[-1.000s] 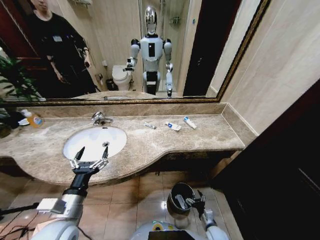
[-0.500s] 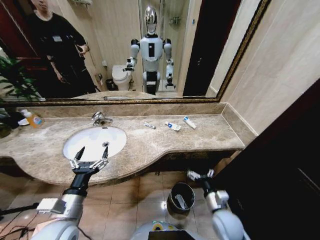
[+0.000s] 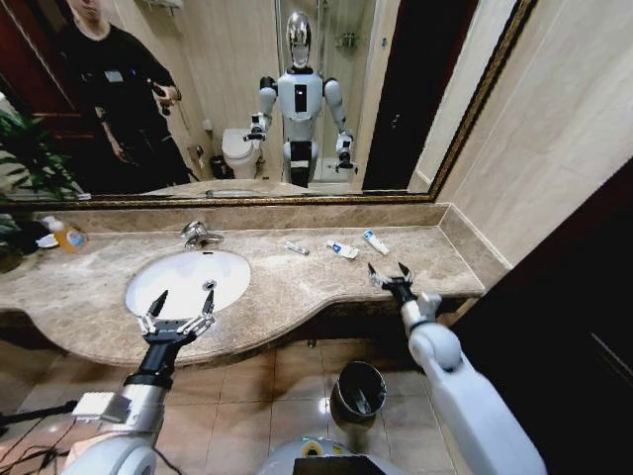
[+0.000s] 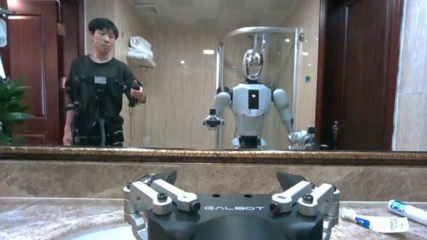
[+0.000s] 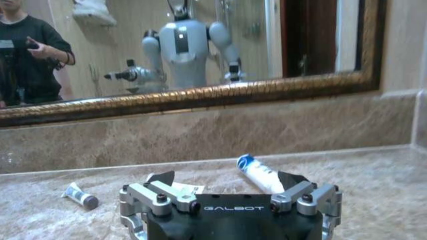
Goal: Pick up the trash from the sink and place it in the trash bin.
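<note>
On the beige marble countertop (image 3: 297, 282) three small tubes (image 3: 343, 249) remain beside the empty sink (image 3: 188, 281), something pale already lies in the trash bin (image 3: 358, 391) below, and the right gripper (image 3: 391, 276) hovers wide-jawed near them while the left gripper (image 3: 178, 309) waits spread at the basin's edge, so I judge the task part done

Right gripper (image 3: 389, 274) rose from above the trash bin (image 3: 358, 390) on the floor and ended over the table's near edge at right, jaws spread and empty. A pale scrap stayed behind in the bin. Gripper ended near the white-blue tubes (image 3: 375, 241).
</note>
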### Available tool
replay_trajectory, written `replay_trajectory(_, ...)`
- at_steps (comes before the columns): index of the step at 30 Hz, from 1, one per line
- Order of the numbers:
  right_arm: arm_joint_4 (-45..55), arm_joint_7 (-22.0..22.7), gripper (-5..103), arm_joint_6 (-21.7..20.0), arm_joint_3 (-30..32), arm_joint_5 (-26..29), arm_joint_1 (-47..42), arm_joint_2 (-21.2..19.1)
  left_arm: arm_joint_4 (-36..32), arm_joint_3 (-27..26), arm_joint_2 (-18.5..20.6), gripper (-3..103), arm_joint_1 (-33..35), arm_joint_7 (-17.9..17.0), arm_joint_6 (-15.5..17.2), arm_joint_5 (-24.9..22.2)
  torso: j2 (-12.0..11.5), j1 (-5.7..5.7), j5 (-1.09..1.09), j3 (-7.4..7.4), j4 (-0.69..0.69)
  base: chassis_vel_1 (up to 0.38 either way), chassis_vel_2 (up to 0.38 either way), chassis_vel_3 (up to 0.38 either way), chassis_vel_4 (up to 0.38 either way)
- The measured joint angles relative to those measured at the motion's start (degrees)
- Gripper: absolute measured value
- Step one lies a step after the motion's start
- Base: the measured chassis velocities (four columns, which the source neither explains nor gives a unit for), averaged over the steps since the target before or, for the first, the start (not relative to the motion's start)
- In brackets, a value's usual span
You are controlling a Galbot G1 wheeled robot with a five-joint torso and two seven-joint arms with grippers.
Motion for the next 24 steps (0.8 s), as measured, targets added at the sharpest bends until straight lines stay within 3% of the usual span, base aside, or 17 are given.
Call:
replay_trajectory(9,-9.3,-2.1,100,-4.9,-4.0,7.0,9.7,0.6,0.0,0.0,0.0,100,0.0,0.0,0.0,0.0,0.0,0.00,-0.01,0.00,0.00,0.000,0.000,0.000,0.000)
replay_trajectory(16,-13.2,-2.5,101,-5.5,-5.9,7.8,13.0,1.9,0.0,0.0,0.0,100,0.0,0.0,0.0,0.0,0.0,0.00,-0.01,-0.01,0.00,0.000,0.000,0.000,0.000)
replay_trajectory(24,-17.3,-3.3,93,-4.9,-7.8,7.5,15.6,3.2,0.0,0.0,0.0,100,0.0,0.0,0.0,0.0,0.0,-0.01,0.00,-0.01,-0.01,0.000,0.000,0.000,0.000)
